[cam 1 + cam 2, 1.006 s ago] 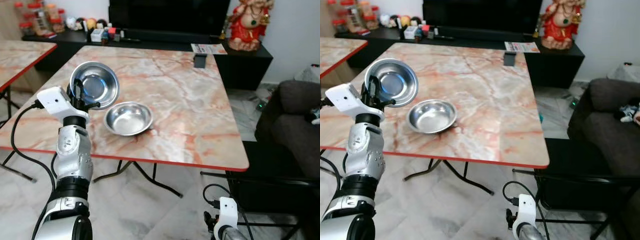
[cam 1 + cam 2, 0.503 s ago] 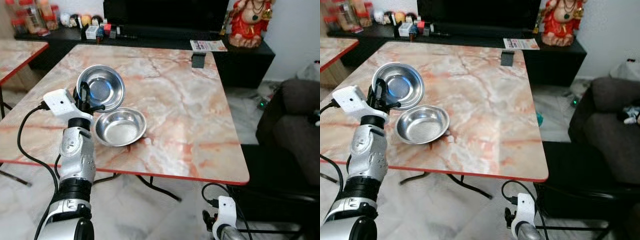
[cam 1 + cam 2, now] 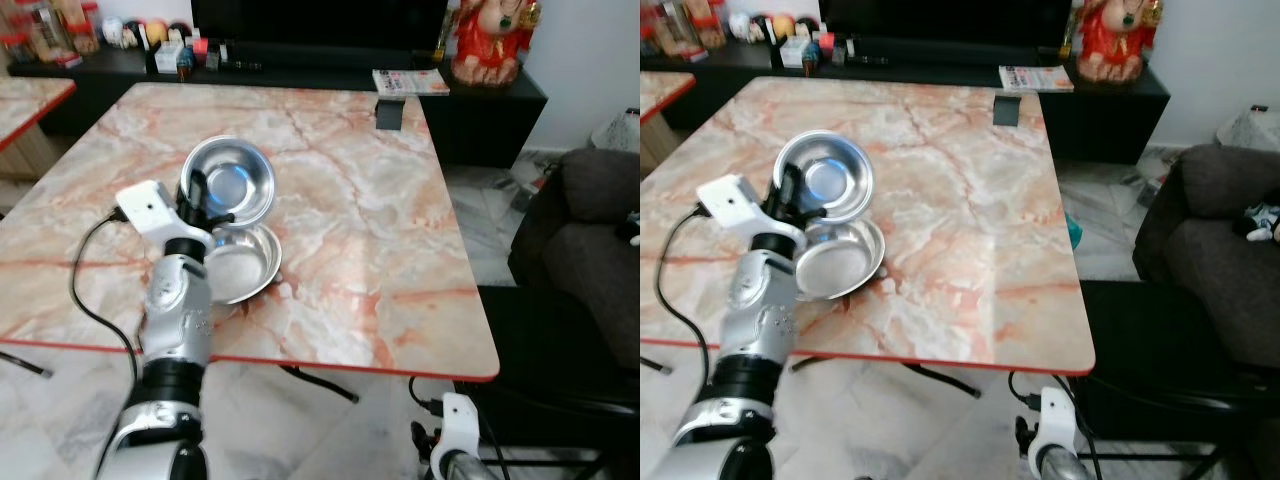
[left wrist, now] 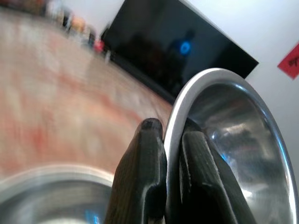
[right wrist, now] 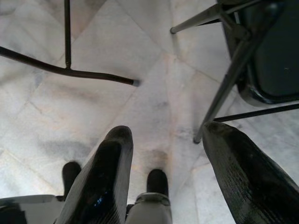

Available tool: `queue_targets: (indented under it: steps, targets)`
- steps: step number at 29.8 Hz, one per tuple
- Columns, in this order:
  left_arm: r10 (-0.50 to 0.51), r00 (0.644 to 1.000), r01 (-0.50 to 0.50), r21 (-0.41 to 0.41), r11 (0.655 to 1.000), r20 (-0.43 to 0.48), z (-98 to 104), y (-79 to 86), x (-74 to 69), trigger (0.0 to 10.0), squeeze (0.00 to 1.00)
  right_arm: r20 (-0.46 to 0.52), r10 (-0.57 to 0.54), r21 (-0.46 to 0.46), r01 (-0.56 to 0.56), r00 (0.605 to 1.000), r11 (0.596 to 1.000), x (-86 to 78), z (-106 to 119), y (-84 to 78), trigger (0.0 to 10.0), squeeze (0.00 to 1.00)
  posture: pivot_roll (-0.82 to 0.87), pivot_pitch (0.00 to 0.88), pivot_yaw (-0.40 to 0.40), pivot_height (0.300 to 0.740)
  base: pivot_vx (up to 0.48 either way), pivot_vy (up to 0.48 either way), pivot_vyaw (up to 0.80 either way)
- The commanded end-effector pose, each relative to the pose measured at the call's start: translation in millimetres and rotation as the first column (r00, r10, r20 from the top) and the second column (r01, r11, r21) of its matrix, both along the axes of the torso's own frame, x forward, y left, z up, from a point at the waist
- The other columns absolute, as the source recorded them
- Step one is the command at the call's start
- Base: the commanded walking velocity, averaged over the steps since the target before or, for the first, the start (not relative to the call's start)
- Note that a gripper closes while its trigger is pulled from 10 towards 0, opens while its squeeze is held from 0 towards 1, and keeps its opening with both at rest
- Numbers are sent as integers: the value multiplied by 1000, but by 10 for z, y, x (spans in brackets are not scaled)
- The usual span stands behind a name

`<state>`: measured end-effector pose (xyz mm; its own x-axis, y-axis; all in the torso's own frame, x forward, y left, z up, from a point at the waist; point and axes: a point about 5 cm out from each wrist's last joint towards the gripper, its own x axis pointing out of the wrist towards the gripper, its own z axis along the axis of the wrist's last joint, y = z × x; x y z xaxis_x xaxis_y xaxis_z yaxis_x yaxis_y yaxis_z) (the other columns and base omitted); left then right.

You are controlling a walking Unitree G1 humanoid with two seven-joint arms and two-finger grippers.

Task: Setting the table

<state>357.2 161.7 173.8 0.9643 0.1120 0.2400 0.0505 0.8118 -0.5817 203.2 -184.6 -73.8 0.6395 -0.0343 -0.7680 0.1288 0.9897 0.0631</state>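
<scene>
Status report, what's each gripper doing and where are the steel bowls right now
Left gripper shut on held steel bowl rim, tilted above the table. Second steel bowl on the table just beneath it. Right gripper open, idle near the floor.

Left gripper (image 3: 207,203), w/ tilted shiny round steel bowl (image 3: 229,179) pinched by rim, has moved over second steel bowl (image 3: 236,263) on table; bowls now overlap.

marble table (image 3: 380,220) | black TV cabinet (image 3: 480,110) | dark sofa (image 3: 590,230)
</scene>
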Motion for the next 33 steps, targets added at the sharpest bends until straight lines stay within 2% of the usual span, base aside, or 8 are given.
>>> queue_targets:
  steps: [1,4,9,12,14,15,24,33]
  targets:
    - [-30,999,31,-26,999,23,112,-64,-40,10000,0,-16,4,2,-4,1000,1000,-43,-25,7,10000,0,80,111,-43,740,0,0,0]
    - [-46,999,46,9,999,-1,143,-169,-69,10000,0,-18,9,2,-9,1000,1000,-49,-28,10,10000,0,77,109,-41,740,0,0,0]
    - [58,997,-62,-73,995,-47,263,-135,-33,10000,0,-23,20,1,-20,1000,1000,-60,-34,12,10000,0,78,103,-43,740,0,0,0]
    - [130,978,-124,47,991,-160,237,-62,13,10000,0,-23,22,2,-22,1000,1000,-57,-33,14,10000,0,76,93,-39,740,0,0,0]
    - [149,970,-142,51,989,-193,236,-21,0,10000,0,-22,24,2,-24,999,1000,-54,-32,18,10000,0,73,91,-39,740,0,0,0]
    - [167,963,-145,119,982,-210,232,6,4,10000,0,-19,25,5,-25,1000,1000,-47,-28,22,10000,0,75,90,-39,740,0,0,0]
    - [150,921,-138,58,989,-359,71,83,52,10000,0,-18,23,11,-22,1000,1000,-36,-25,34,10000,0,76,105,-41,740,0,0,0]
    - [152,918,-113,125,986,-367,56,32,61,10000,0,-25,24,20,-23,999,1000,-65,-42,63,10000,0,71,120,-37,740,0,0,0]
